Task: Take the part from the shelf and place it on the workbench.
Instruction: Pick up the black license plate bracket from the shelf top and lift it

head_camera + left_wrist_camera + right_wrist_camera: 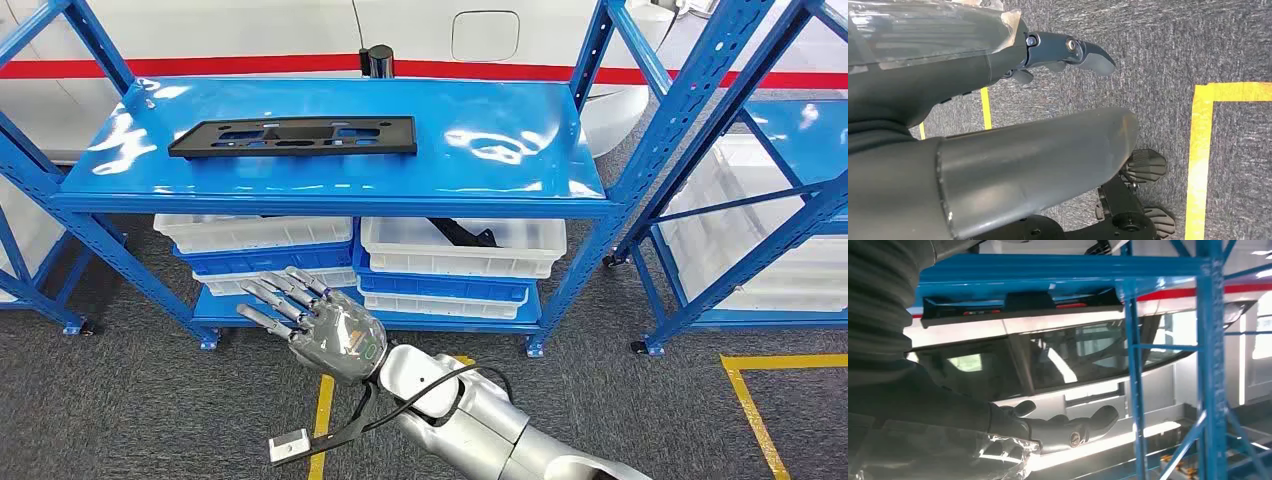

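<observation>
Part: black flat part (293, 136) lies on the top deck of my blue shelf (520, 175), left of middle, untouched.
Right robot hand (322, 325): holds nothing, fingers spread, low in front of the shelf, well below the part.
Left robot hand (1068, 52): empty, above grey carpet.
Bins: white bins (462, 247) on lower deck.

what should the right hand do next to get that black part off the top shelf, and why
Probably raise the right hand up and forward toward the black part. The hand is open, fingers spread, holding nothing, and it sits below the blue top shelf, in front of the white bins. The part lies flat and untouched on the shelf, so the hand likely has to clear the shelf's front edge first.
</observation>
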Motion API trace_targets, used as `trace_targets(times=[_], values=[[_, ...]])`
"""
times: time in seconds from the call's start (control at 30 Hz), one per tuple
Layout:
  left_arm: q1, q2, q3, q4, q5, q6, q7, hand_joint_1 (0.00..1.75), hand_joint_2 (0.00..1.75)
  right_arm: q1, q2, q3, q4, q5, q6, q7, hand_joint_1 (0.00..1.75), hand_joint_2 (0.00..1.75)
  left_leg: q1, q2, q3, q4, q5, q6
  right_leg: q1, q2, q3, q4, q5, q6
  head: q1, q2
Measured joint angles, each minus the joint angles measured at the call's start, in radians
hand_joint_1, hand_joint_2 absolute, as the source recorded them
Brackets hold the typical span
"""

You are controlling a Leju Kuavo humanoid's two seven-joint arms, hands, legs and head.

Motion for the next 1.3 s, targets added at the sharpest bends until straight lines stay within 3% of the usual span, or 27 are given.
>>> trace_targets(times=[0.37, 0.53, 0.6, 0.67, 0.7, 0.73, 0.77, 0.83, 0.87, 0.97, 1.07, 1.13, 1.23, 1.27, 1.3], values=[[0.000, -0.001, 0.024, 0.000, 0.000, 0.010, 0.013, 0.00, 0.00, -0.044, 0.002, -0.008, 0.036, 0.015, -0.062, 0.095, 0.00, 1.75, -0.004, -0.001, -0.004, 0.007, -0.002, 0.002, -0.007, 0.000, 0.000, -0.001, 0.002, 0.004, 0.000, 0.000], [0.000, -0.002, 0.032, 0.000, 0.000, 0.011, 0.013, 0.00, 0.00, -0.051, 0.005, -0.025, 0.038, 0.029, -0.063, 0.111, 0.00, 1.75, 0.004, 0.001, -0.003, 0.002, 0.001, 0.014, -0.007, 0.000, -0.010, 0.012, -0.004, 0.009, 0.000, 0.000], [0.000, -0.003, 0.034, 0.000, 0.000, 0.011, 0.013, 0.00, 0.00, -0.053, 0.006, -0.029, 0.038, 0.037, -0.065, 0.118, 0.00, 1.75, 0.010, 0.004, 0.000, -0.004, 0.005, 0.020, -0.004, 0.001, -0.055, 0.099, -0.044, 0.002, 0.001, 0.000], [0.000, -0.003, 0.035, 0.000, -0.001, 0.010, 0.013, 0.00, 0.00, -0.051, 0.006, -0.032, 0.039, 0.046, -0.069, 0.126, 0.00, 1.75, 0.010, 0.004, -0.001, -0.004, 0.005, 0.022, -0.003, 0.001, -0.129, 0.243, -0.095, -0.006, 0.002, 0.000], [0.000, -0.003, 0.036, 0.000, -0.002, 0.010, 0.013, 0.00, 0.00, -0.050, 0.006, -0.034, 0.040, 0.048, -0.070, 0.128, 0.00, 1.75, 0.010, 0.004, 0.000, -0.004, 0.004, 0.021, -0.003, 0.001, -0.158, 0.295, -0.108, -0.006, 0.002, 0.000], [0.000, -0.004, 0.038, 0.000, -0.002, 0.010, 0.013, 0.00, 0.00, -0.049, 0.006, -0.037, 0.040, 0.049, -0.071, 0.130, 0.00, 1.75, 0.010, 0.003, 0.001, -0.004, 0.003, 0.020, -0.003, 0.001, -0.168, 0.308, -0.104, -0.002, 0.002, 0.000], [0.000, -0.005, 0.040, 0.000, -0.003, 0.010, 0.013, 0.00, 0.00, -0.049, 0.006, -0.041, 0.040, 0.051, -0.072, 0.130, 0.00, 1.75, 0.011, 0.002, 0.004, -0.004, 0.001, 0.018, -0.003, 0.000, -0.158, 0.279, -0.084, 0.005, 0.002, 0.000], [0.000, -0.008, 0.043, 0.000, -0.003, 0.010, 0.014, 0.00, 0.00, -0.051, 0.006, -0.049, 0.039, 0.054, -0.072, 0.131, 0.00, 1.75, 0.012, 0.000, 0.012, -0.003, -0.005, 0.013, -0.002, -0.002, -0.105, 0.160, -0.027, 0.016, 0.002, 0.000], [0.000, -0.010, 0.044, 0.000, -0.003, 0.010, 0.014, 0.00, 0.00, -0.052, 0.006, -0.051, 0.039, 0.056, -0.072, 0.132, 0.00, 1.75, 0.011, 0.000, 0.015, -0.002, -0.008, 0.010, -0.002, -0.006, -0.077, 0.098, -0.003, 0.016, 0.003, 0.000], [0.000, -0.014, 0.045, 0.000, -0.003, 0.010, 0.014, 0.00, 0.00, -0.055, 0.008, -0.058, 0.037, 0.057, -0.072, 0.132, 0.00, 1.75, 0.007, 0.001, 0.017, 0.001, -0.018, -0.005, 0.006, -0.011, -0.037, 0.015, 0.020, -0.001, 0.002, 0.000], [0.000, -0.018, 0.046, 0.000, -0.005, 0.010, 0.016, 0.00, 0.00, -0.058, 0.012, -0.068, 0.034, 0.052, -0.072, 0.132, 0.00, 1.75, 0.013, 0.003, 0.015, 0.007, -0.029, -0.022, 0.003, -0.001, -0.032, 0.010, 0.018, -0.022, 0.001, 0.000], [-0.001, -0.021, 0.046, 0.000, -0.006, 0.010, 0.016, 0.00, 0.00, -0.063, 0.017, -0.075, 0.029, 0.050, -0.071, 0.132, 0.00, 1.75, 0.020, -0.010, -0.015, 0.069, -0.064, -0.035, -0.006, 0.004, -0.024, 0.004, 0.017, -0.036, 0.000, 0.000], [0.001, -0.023, 0.049, 0.000, -0.007, 0.011, 0.017, 0.00, 0.00, -0.066, 0.023, -0.078, 0.027, 0.050, -0.070, 0.132, 0.00, 1.75, 0.032, -0.024, -0.119, 0.251, -0.124, -0.053, -0.006, 0.009, -0.016, 0.005, 0.010, -0.047, -0.001, 0.000], [0.002, -0.024, 0.050, 0.000, -0.008, 0.011, 0.017, 0.00, 0.00, -0.066, 0.024, -0.078, 0.026, 0.050, -0.070, 0.131, 0.00, 1.75, 0.037, -0.025, -0.142, 0.276, -0.118, -0.058, -0.007, 0.012, -0.014, 0.005, 0.008, -0.048, -0.001, 0.000], [0.002, -0.024, 0.051, 0.000, -0.008, 0.011, 0.018, 0.00, 0.00, -0.065, 0.025, -0.078, 0.026, 0.051, -0.070, 0.131, 0.00, 1.75, 0.042, -0.025, -0.147, 0.262, -0.093, -0.062, -0.008, 0.015, -0.010, 0.005, 0.005, -0.047, -0.001, 0.000]])
